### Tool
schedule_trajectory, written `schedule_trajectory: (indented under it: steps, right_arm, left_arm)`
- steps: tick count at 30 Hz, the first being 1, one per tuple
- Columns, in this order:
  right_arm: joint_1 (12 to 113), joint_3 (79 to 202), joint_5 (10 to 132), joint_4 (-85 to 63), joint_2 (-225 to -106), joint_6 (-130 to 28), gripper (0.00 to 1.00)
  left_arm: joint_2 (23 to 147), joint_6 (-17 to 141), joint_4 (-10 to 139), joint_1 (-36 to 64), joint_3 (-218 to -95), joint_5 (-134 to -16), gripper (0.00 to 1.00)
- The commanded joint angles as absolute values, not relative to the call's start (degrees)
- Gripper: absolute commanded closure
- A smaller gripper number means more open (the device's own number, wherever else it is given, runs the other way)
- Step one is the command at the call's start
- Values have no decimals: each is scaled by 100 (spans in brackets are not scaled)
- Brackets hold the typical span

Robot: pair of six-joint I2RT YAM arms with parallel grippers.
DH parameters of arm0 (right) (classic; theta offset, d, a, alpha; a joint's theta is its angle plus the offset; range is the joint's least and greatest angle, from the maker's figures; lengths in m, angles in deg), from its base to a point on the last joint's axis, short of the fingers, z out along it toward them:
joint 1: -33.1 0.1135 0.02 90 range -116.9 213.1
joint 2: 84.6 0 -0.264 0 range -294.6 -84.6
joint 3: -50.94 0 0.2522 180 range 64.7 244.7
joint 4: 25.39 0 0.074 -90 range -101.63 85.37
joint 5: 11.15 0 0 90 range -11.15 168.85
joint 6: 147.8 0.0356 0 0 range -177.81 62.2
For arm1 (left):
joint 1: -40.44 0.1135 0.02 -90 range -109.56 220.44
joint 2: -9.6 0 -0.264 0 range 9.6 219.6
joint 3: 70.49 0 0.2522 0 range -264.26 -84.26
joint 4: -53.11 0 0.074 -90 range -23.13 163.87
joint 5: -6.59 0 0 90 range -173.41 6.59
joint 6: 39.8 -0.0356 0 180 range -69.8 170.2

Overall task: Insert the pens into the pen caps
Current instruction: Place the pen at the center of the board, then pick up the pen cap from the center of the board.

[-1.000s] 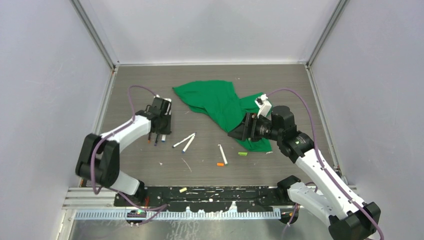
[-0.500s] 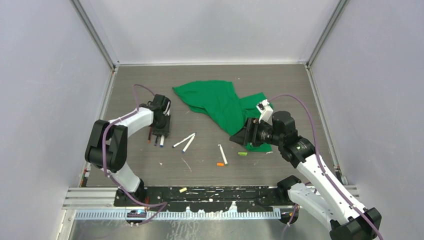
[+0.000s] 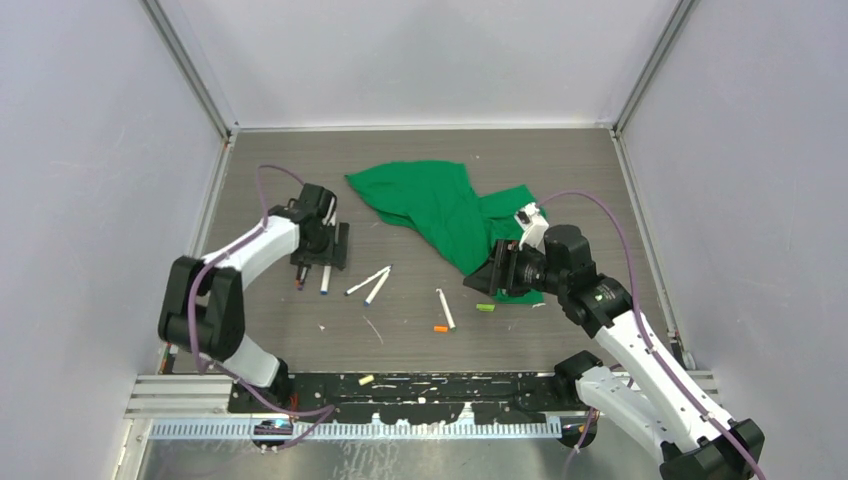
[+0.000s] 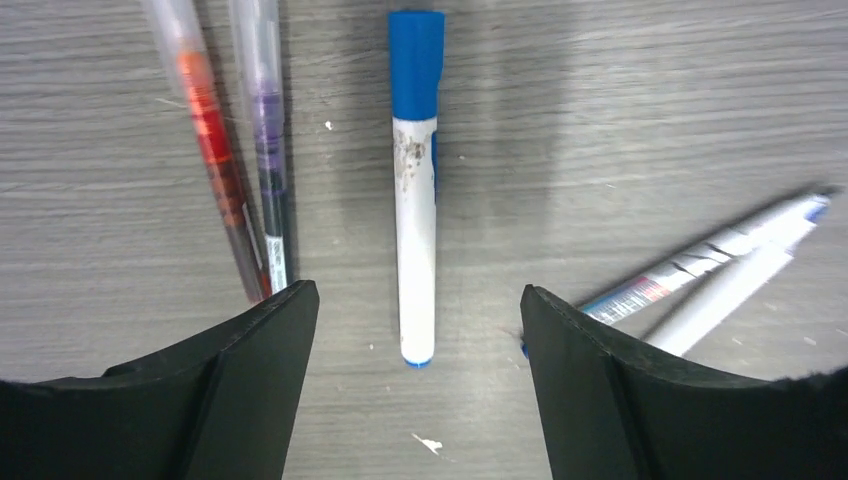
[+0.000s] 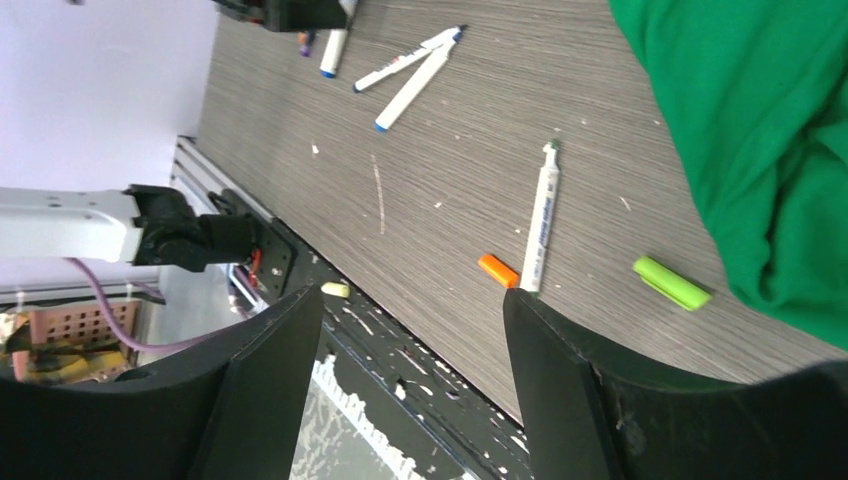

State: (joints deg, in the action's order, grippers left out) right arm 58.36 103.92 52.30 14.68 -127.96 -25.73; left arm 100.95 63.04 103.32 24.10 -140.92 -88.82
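cloth: green cloth [image 3: 430, 205], right gripper [image 5: 410, 296] at its edge
left gripper [image 4: 415, 300]: jaws apart, empty
right gripper: jaws apart, empty
pens: blue-capped pen [image 4: 415, 230] flat between left jaws, untouched; green-tipped pen [image 5: 538, 225] ahead of right gripper
caps: orange cap [image 5: 497, 270] just beside that pen's end; green cap [image 5: 672, 283] by the cloth

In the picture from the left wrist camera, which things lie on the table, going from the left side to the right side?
clear pen with red ink → clear pen with purple ink → white pen with blue cap → pair of white pens lying close together
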Motion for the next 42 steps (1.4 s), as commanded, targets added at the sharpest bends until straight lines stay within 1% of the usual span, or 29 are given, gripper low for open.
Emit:
schedule_trajectory:
  steps: [1, 4, 7, 10, 12, 15, 16, 18, 19, 23, 26, 35, 42]
  right_arm:
    - [5816, 10678, 5737, 1926, -12729, -3041, 29]
    - [5822, 10574, 5827, 2115, -12782, -3130, 36]
    - [5824, 10270, 5828, 2097, -12814, -3012, 41]
    - [5938, 9872, 5743, 1940, -12837, -2809, 44]
    - [6117, 9681, 5840, 1746, -12865, -2660, 45]
    - [6593, 9519, 6320, 1613, -13060, -2555, 45]
    - [6792, 9546, 6580, 1621, -13182, -2548, 45]
    - [7264, 9651, 7199, 1658, -13495, -2557, 45]
    - [7460, 9732, 7546, 1699, -13651, -2585, 45]
    - [7613, 9915, 8123, 1616, -14230, -2854, 44]
    - [7602, 10023, 8407, 1475, -14535, -2983, 44]
    - [7277, 10151, 8232, 953, -15199, -3279, 45]
    - [6961, 10119, 8154, 724, -15658, -3482, 45]
  left_arm:
    - [9071, 6418, 10513, 2319, -14358, -8666, 22]
    - [8584, 6460, 10798, 2177, -14576, -8407, 23]
    - [8016, 6568, 10904, 2130, -14633, -7756, 25]
    - [7641, 6582, 11075, 2126, -14633, -7047, 26]
    - [7601, 6441, 11349, 2127, -14706, -6673, 27]
    - [7711, 6077, 11827, 2120, -14865, -6385, 27]
    - [7737, 6155, 11797, 2097, -14855, -6397, 29]
    - [7806, 6242, 11470, 2092, -14688, -5854, 31]
    - [7856, 6278, 11446, 2093, -14647, -5789, 32]
    - [7861, 6256, 10937, 2093, -14394, -6463, 33]
    - [7803, 6156, 10637, 2092, -14142, -6589, 33]
    - [7739, 5882, 10634, 2092, -13946, -6852, 33]
    - [7770, 5873, 10656, 2088, -13936, -6815, 33]
